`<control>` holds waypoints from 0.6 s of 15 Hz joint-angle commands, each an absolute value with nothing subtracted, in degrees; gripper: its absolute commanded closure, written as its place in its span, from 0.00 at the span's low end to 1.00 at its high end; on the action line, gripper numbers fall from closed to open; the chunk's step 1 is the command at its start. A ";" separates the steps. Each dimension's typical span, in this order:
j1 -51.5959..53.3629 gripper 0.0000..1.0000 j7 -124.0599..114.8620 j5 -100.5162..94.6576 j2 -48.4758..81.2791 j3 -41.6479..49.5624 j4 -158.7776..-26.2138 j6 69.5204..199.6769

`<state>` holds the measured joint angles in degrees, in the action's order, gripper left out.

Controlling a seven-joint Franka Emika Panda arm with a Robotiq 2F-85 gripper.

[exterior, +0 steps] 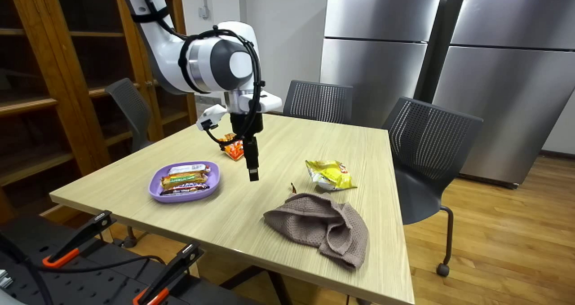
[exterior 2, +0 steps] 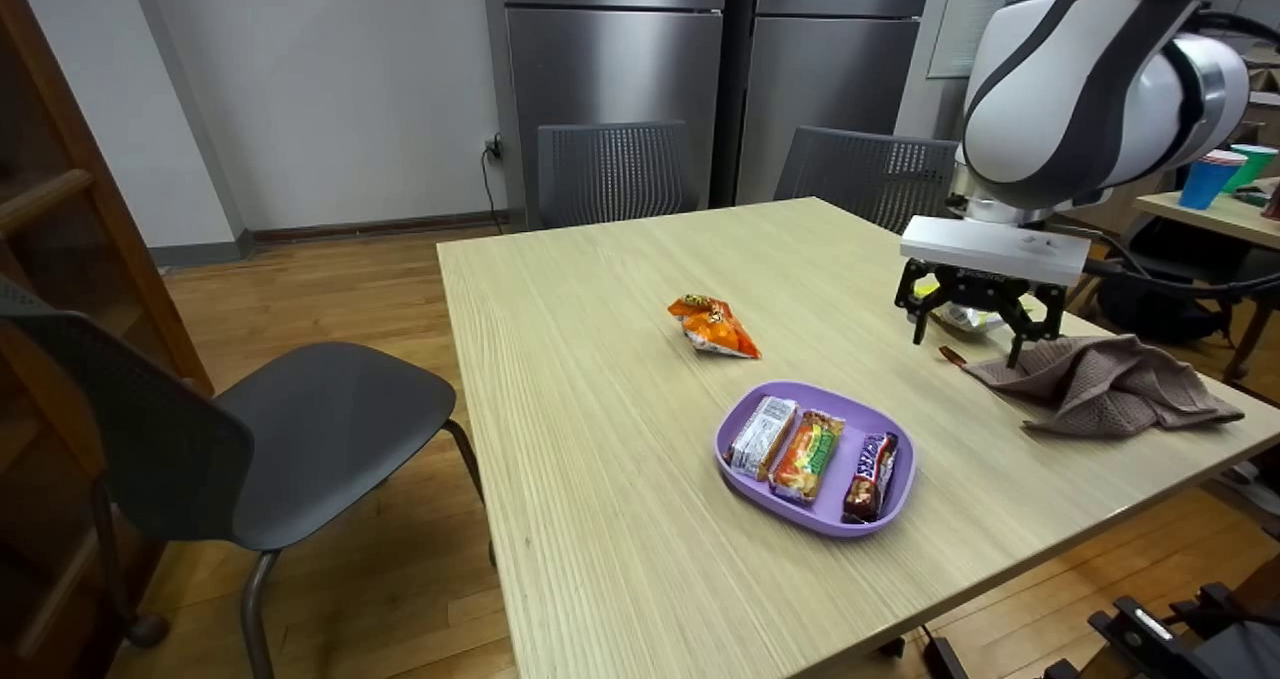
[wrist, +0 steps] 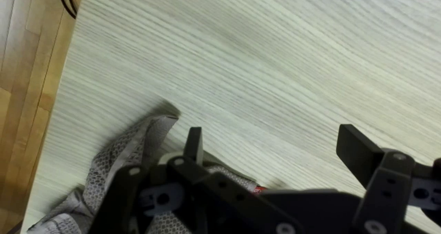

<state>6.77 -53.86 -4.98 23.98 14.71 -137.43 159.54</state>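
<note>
Brown cloth [exterior: 321, 231] lies in a crumpled heap on the table [exterior: 287, 143]. The gripper [wrist: 269, 137] hangs above the table, with its two fingers [wrist: 358, 154] wide apart and nothing between them. In the wrist view, the cloth is low and to the left, partly hidden by the fingers. In an exterior view, its long side runs away from the gripper, and a small reddish tip [exterior 2: 952, 356] of something pokes out at the end by the gripper.

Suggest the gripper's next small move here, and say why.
I'd probably ease the gripper across to the brown waffle-weave towel, perhaps to lift it: the jaws stand open with nothing between them, and what looks like a reddish wrapper tip pokes out at the towel's edge.
</note>
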 commanded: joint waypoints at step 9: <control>-0.25 0.00 -41.92 0.99 21.84 15.34 -138.90 159.39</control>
<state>1.07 -45.55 0.02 23.98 15.06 -137.46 159.54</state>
